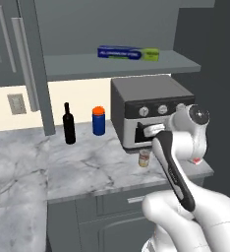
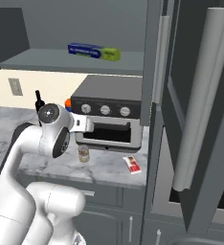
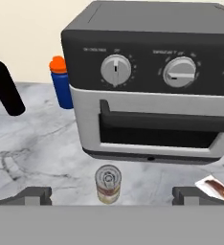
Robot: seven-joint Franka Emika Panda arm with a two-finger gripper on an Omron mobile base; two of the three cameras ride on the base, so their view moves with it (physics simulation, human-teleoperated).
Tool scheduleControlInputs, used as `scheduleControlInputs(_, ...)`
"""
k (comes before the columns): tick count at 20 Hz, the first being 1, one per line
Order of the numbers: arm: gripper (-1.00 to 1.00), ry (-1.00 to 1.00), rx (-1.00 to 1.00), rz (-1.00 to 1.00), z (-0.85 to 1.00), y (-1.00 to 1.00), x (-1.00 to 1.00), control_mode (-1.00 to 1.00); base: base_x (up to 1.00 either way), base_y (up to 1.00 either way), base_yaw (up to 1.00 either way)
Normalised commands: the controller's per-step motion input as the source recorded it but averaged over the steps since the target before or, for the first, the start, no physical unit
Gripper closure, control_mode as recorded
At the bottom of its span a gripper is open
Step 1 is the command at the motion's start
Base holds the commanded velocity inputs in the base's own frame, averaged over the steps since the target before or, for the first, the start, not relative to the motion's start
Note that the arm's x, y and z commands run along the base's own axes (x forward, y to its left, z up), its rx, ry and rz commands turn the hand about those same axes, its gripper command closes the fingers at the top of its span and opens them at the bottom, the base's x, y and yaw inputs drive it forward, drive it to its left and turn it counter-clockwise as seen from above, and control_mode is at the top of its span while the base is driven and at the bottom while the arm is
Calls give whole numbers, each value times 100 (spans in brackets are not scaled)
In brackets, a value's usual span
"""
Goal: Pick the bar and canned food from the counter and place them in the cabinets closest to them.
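The canned food [image 3: 107,183] stands upright on the marble counter [image 3: 32,148], just in front of a toaster oven; it also shows from the base views [image 1: 144,158] [image 2: 84,154]. To its right lies the red-and-white bar [image 2: 132,164] [image 3: 214,187], flat near the counter's front edge and partly behind my arm in the left base view [image 1: 197,161]. My gripper [image 3: 112,195] is open, its fingertips [image 3: 35,194] wide apart. It hovers above the counter short of the can, facing the oven, and holds nothing. The cabinets hang above, with an open shelf [image 1: 112,66] and an open door [image 2: 205,95].
A black-and-silver toaster oven [image 1: 146,108] fills the counter's back right. Left of it stand a blue cylinder with an orange lid [image 1: 99,121] and a dark bottle [image 1: 69,125]. A long blue-and-green box [image 1: 128,53] lies on the shelf. Another open cabinet door [image 1: 23,59] hangs at the left.
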Motion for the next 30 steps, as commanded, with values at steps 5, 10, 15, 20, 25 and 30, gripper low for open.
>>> scheduleControlInputs(5, -100, -5, 0, 0, -29, 0, 0, -100, 0, 0, 0)
scheduleControlInputs(10, -100, 0, 0, 0, -25, 0, 0, -100, 0, 0, 0)
scheduleControlInputs(15, -100, 0, -1, 0, -27, 0, 0, -100, 0, 0, 0)
scheduleControlInputs(20, -100, 0, -1, 0, -29, 0, 0, -100, 0, 0, 0)
scheduleControlInputs(25, -100, 0, -2, 0, -28, 0, 0, -100, 0, 0, 0)
scheduleControlInputs(30, -100, 0, -1, 0, -23, 0, 0, -100, 0, 0, 0)
